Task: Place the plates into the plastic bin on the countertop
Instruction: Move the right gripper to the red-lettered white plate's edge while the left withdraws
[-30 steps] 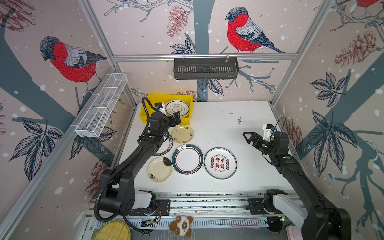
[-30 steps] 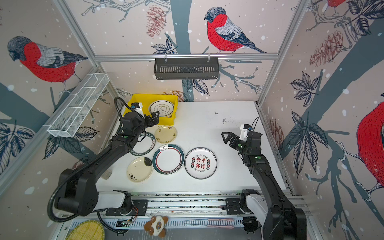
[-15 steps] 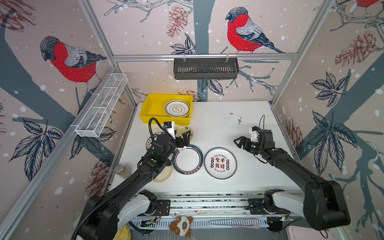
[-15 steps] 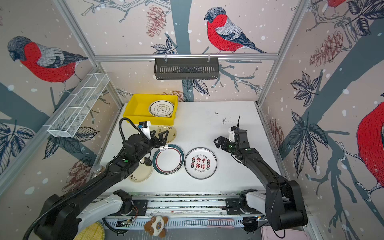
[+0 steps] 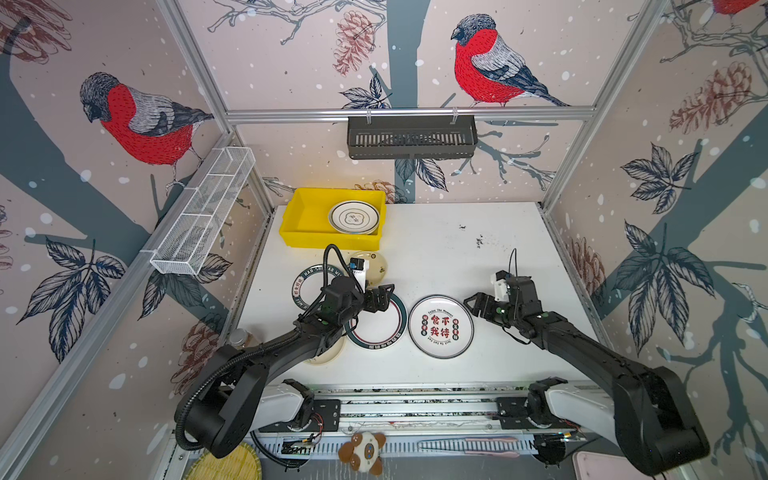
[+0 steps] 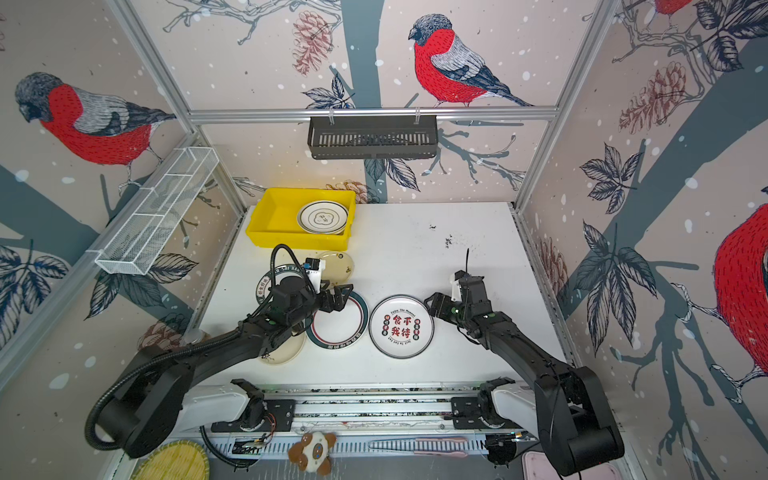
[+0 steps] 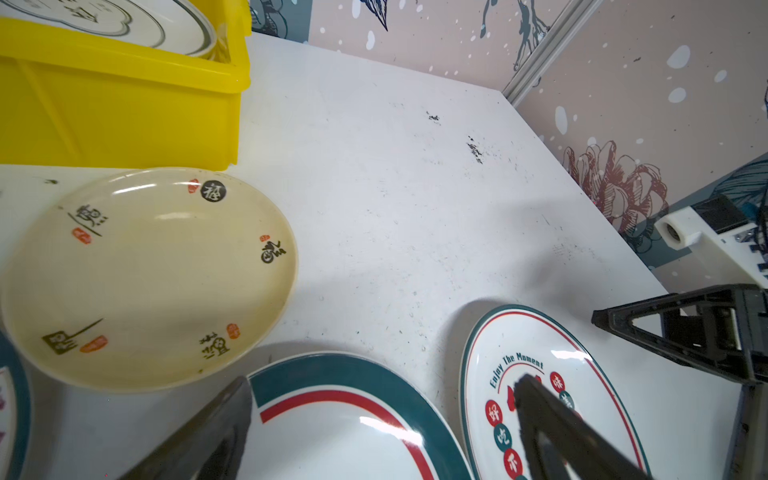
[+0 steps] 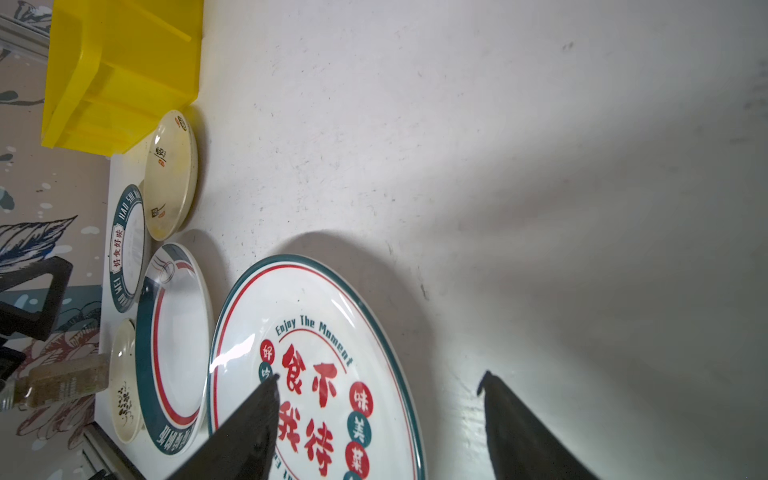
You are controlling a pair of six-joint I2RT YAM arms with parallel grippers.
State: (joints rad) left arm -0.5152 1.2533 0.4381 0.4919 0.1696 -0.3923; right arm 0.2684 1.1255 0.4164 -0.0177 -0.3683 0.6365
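Jaws apart, the left tool [image 5: 386,297] and the right tool [image 5: 472,308] hung low over the speckled white tabletop [image 5: 478,257].
The right tool straddled the right rim of the round white red-lettered plate [image 5: 440,326]; the left tool hovered above the neighbouring green-and-red-ringed white plate [image 5: 377,330]. Far left, the bright yellow rectangular plastic bin [image 5: 305,216] held one dark-rimmed white plate [image 5: 354,217].

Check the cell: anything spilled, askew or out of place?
Two things. Dark specks are scattered on the countertop toward its far right, like spilled crumbs or dirt. A small jar sits at the countertop's left edge, apparently just off it, beside the left arm. The plates in view look intact.
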